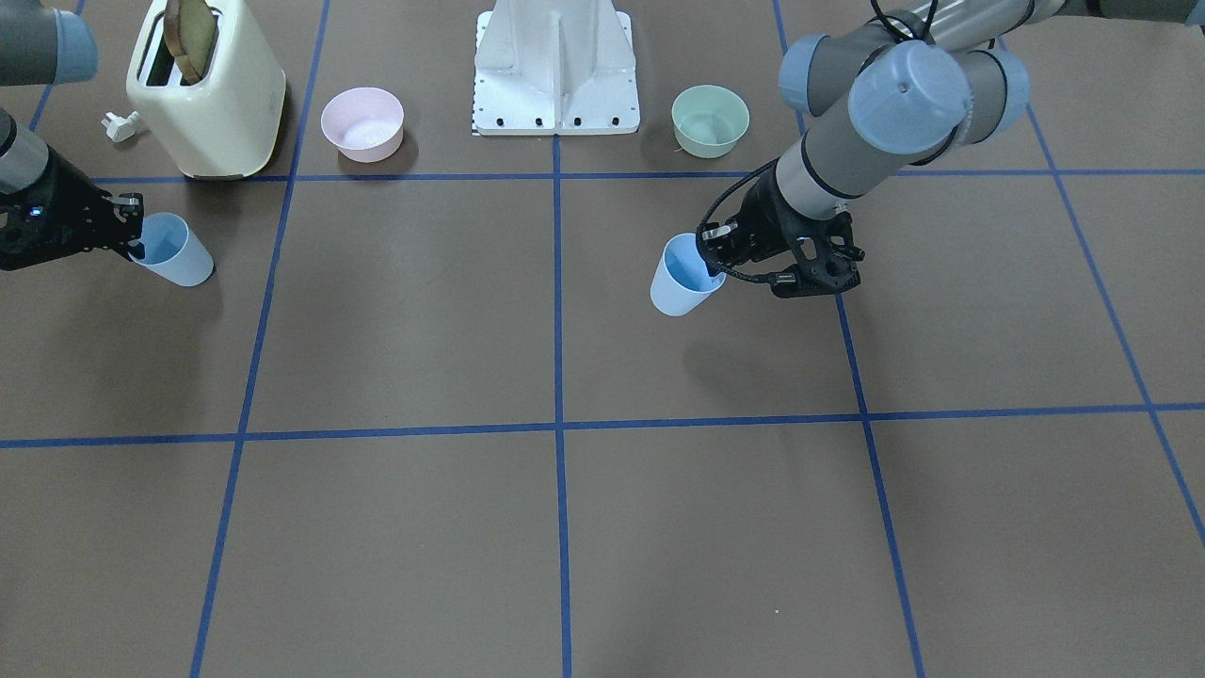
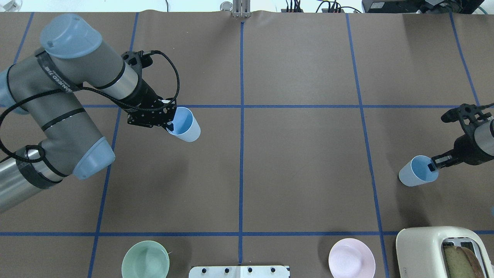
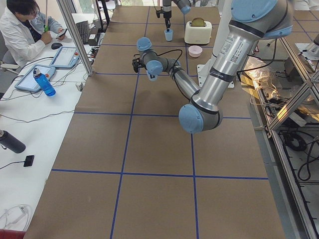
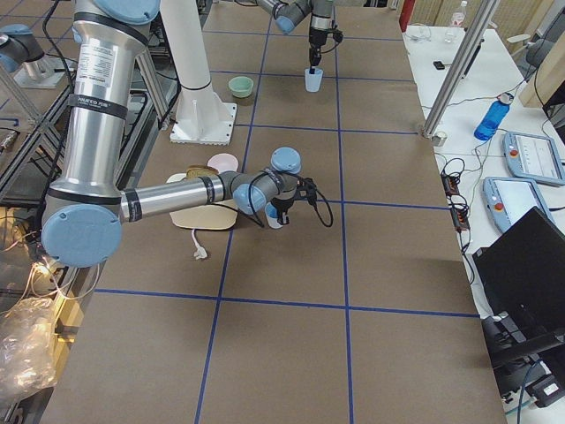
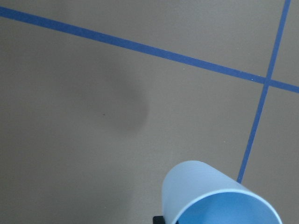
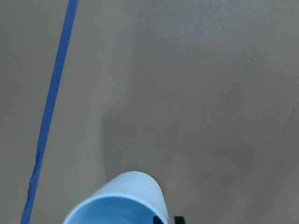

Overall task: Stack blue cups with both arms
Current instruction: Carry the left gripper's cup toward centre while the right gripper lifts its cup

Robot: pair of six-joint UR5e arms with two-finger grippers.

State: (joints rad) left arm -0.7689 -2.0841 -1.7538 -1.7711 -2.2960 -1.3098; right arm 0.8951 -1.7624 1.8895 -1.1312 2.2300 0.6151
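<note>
One of two light-blue cups is held by my left arm. My left gripper [image 2: 172, 124] is shut on the rim of one blue cup [image 2: 186, 126], one finger inside it. The cup hangs tilted above the table, its shadow well apart from it; it also shows in the front view [image 1: 680, 280] and the left wrist view [image 5: 205, 193]. My right gripper [image 2: 433, 166] is closing on the rim of the other blue cup [image 2: 413, 173], near the table's right end. That cup [image 1: 179, 252] may or may not touch the table; I cannot tell. It fills the bottom of the right wrist view [image 6: 119, 200].
A cream toaster [image 2: 440, 253] with a bread slice stands close behind the right cup. A pink bowl [image 2: 351, 258], a green bowl [image 2: 145, 259] and the white pedestal [image 1: 556, 66] sit along the robot's edge. A white plug [image 1: 120, 125] lies by the toaster.
</note>
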